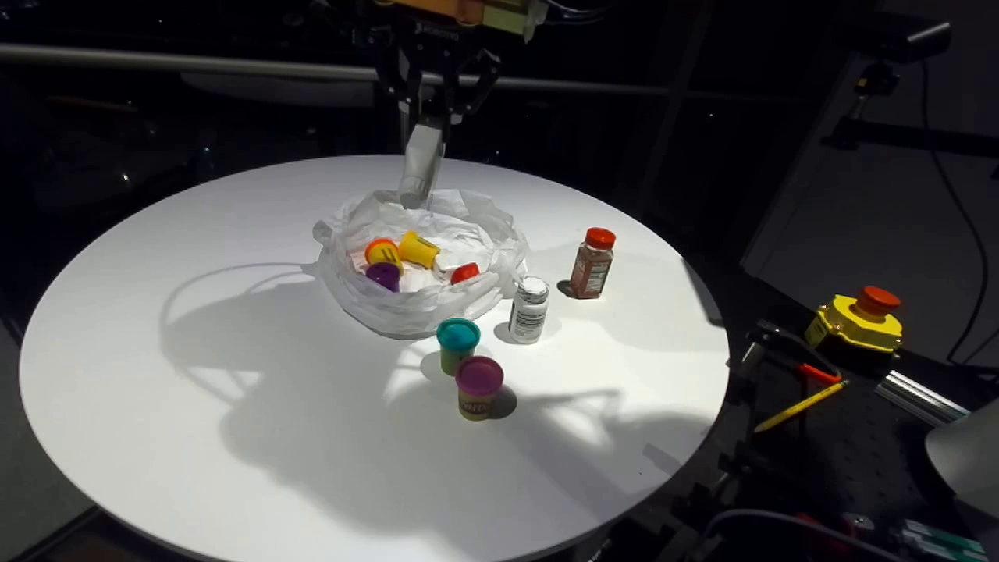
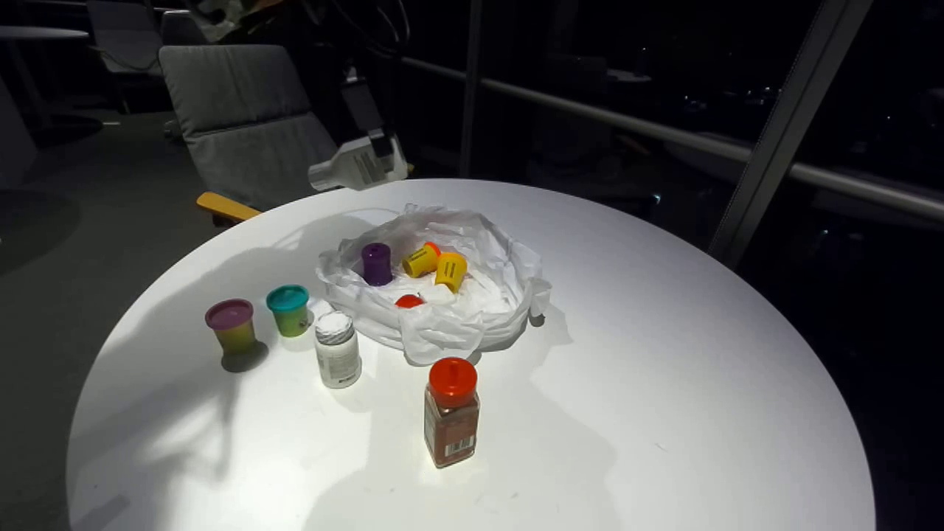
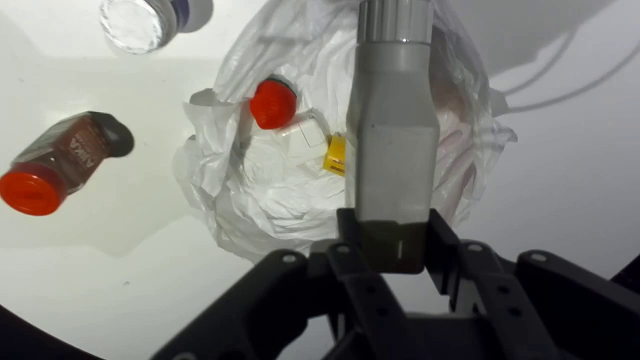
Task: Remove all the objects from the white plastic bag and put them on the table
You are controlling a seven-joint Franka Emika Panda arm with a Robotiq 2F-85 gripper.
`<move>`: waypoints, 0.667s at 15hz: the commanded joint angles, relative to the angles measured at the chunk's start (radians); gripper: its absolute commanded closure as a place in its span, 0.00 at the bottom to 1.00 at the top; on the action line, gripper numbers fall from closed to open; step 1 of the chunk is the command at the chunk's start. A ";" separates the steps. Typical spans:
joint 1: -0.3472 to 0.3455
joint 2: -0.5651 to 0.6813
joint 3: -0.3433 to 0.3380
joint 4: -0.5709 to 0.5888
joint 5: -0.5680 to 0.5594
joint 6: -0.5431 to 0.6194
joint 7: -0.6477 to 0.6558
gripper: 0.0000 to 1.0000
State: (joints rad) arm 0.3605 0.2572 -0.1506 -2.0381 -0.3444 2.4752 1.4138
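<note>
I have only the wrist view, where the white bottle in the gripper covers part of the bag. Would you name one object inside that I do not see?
Observer: Yes, a purple container is inside the white plastic bag.
Operator: Does any object stand on the table outside of my picture?
Observer: Yes, a teal-capped tub and a pink-capped tub; both exterior views show them.
Operator: And what I hold, does it touch the bag?
Observer: No, in an exterior view the white bottle hangs apart from it, with a gap between.
</note>
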 commanded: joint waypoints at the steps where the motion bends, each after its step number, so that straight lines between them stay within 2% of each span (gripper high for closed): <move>1: -0.011 -0.189 0.096 -0.236 -0.069 -0.014 0.072 0.89; 6: -0.030 -0.253 0.270 -0.449 0.039 0.026 -0.022 0.89; 10: -0.032 -0.183 0.326 -0.503 -0.024 0.094 -0.056 0.89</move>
State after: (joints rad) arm 0.3567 0.0599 0.1412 -2.5015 -0.3361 2.5068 1.4150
